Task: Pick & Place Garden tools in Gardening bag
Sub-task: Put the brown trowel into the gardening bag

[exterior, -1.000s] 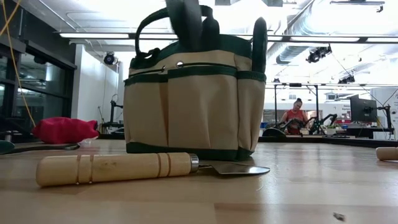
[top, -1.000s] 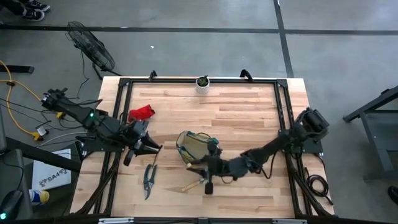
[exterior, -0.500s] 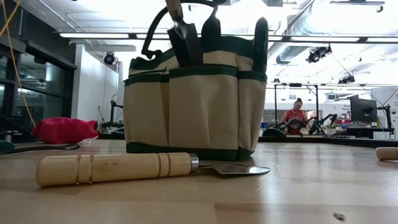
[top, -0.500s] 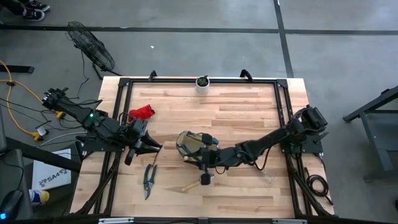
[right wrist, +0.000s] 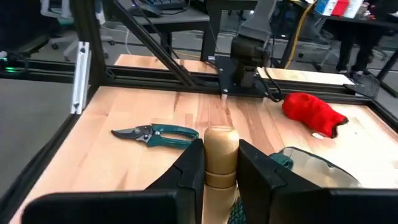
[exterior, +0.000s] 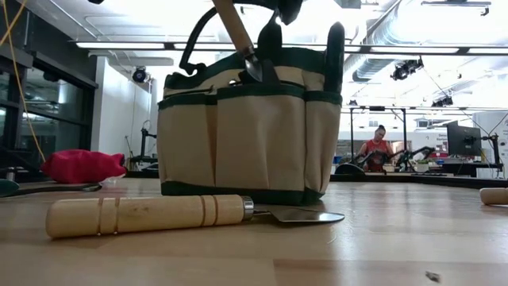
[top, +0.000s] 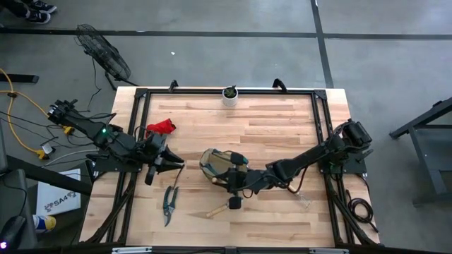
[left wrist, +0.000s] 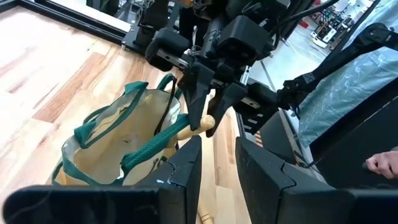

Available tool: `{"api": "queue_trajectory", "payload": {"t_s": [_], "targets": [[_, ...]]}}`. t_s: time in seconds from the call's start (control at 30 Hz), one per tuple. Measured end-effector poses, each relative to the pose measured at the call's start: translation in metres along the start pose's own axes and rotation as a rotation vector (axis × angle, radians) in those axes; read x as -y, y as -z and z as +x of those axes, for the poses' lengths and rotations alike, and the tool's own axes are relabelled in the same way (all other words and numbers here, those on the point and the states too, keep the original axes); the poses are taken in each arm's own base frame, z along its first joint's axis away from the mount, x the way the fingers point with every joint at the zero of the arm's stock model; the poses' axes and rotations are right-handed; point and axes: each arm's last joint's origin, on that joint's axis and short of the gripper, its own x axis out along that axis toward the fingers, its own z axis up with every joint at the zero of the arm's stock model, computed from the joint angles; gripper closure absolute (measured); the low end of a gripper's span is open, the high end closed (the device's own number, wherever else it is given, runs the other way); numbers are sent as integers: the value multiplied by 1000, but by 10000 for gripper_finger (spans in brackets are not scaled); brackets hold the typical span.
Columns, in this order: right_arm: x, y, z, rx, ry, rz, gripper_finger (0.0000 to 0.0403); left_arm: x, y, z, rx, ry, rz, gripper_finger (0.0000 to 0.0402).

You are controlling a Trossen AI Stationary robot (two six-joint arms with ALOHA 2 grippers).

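The tan gardening bag point(top: 217, 166) with green trim stands upright mid-table; it also shows in the low view point(exterior: 246, 131). My right gripper point(top: 235, 182) is over the bag's near-right rim, shut on a wooden-handled tool point(exterior: 238, 36). The tool's metal head point(exterior: 254, 68) dips at the bag's opening. My left gripper point(top: 176, 164) is open and empty, left of the bag, and points at it point(left wrist: 217, 149). Pruning shears point(top: 169, 203) and a wooden-handled trowel point(top: 215, 210) lie flat on the table near the front. A red item point(top: 161, 128) lies at the far left. My right gripper pinches the tool's wooden handle point(right wrist: 221, 146) between its two fingers, close to the handle's free end. The fingers lie across the handle. The tool is lifted clear of the table and hangs tilted, metal head down at the bag's top and handle end up.
A small white pot with a plant point(top: 230, 94) stands at the table's far edge. Another wooden handle end point(exterior: 494, 195) shows at the low view's right. Black frame rails point(top: 134, 141) run along the table's sides. A person point(exterior: 379, 147) sits far off in the room.
My right gripper has carried the tool a little toward the bag. The tool has tipped, and its metal head has come down to the bag's opening.
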Motion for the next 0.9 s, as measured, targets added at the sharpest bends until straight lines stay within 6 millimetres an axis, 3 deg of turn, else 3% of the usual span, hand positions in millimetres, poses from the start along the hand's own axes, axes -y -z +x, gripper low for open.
{"api": "queue_trajectory", "payload": {"t_s": [0.9], "targets": [[5,7,3,-60,34,108,346,0,0,0,-1,-2,3,305]]}}
